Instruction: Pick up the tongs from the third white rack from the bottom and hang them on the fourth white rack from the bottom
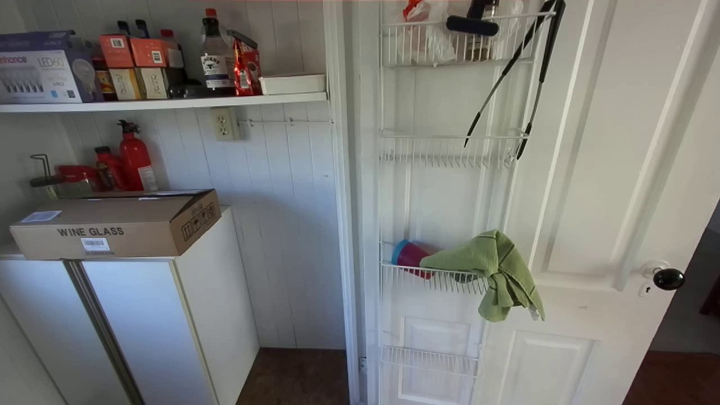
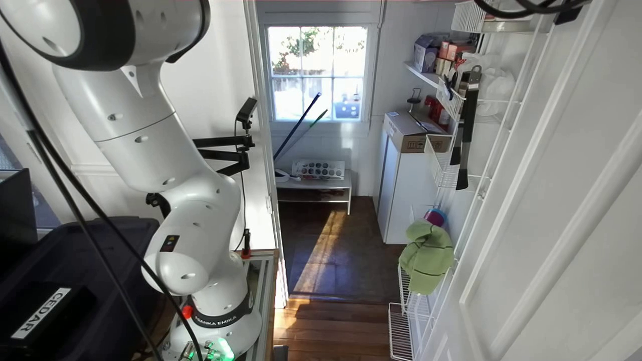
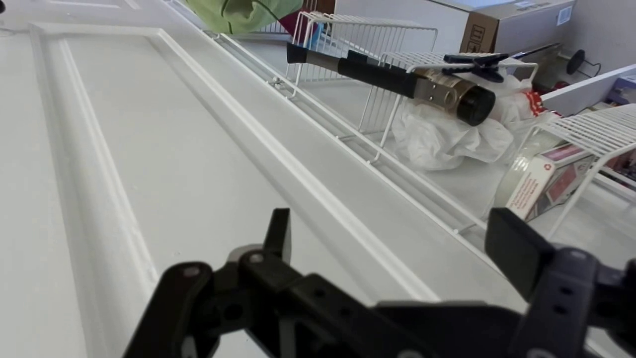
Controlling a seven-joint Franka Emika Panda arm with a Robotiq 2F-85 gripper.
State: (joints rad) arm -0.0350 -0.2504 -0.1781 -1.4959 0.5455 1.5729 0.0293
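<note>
The black tongs hang by their joined upper end at the end of the fourth white rack. Their two arms are spread and point down, with tips at the level of the third white rack. In an exterior view the tongs hang nearly upright. In the wrist view the tongs lie across the upper middle, beside the fourth rack and third rack. My gripper is open and empty above the door surface, apart from the tongs. Exactly how the tongs sit over the wire is unclear.
A dark clamp-like tool and a white plastic bag sit in the fourth rack. A green towel and a purple cup are in the rack below the third. An upper rack holds a small box.
</note>
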